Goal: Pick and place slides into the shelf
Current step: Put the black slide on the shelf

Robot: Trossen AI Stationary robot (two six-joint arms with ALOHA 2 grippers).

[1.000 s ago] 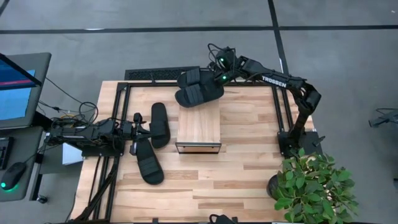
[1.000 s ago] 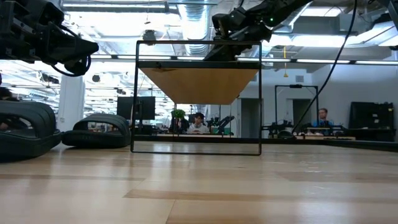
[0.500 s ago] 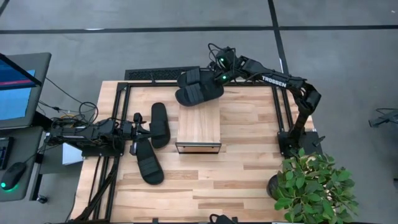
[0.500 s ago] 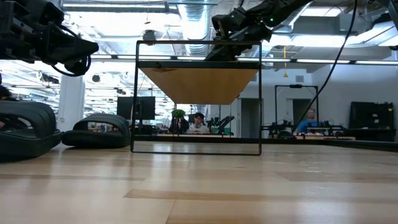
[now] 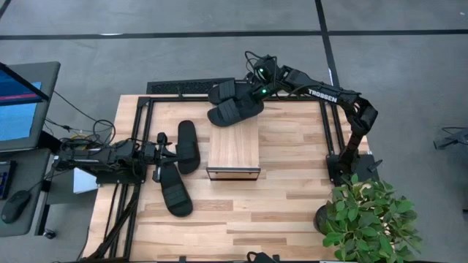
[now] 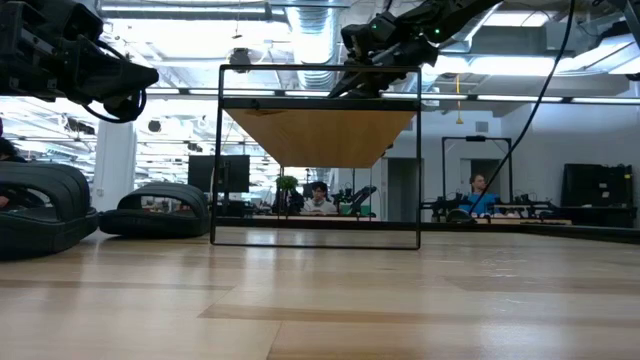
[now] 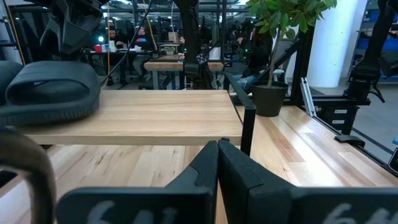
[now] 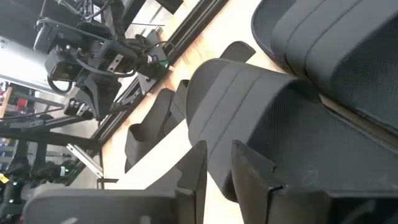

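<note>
A: Looking down from the high view, the right gripper point(image 5: 252, 93) has its jaws just starting to part around a matte black ribbed-strap slide point(image 5: 235, 111) at the far end of the low light-wood shelf point(image 5: 234, 148); that slide sits slightly shifted since a second ago, so it's being released.

B: Low view?

A: The shelf top hides both far slides.

B: Wrists?

A: Left gripper point(image 7: 217, 155) shut, empty. In the right wrist view, the jaws stand slightly apart against the strap; contact is unclear.
</note>
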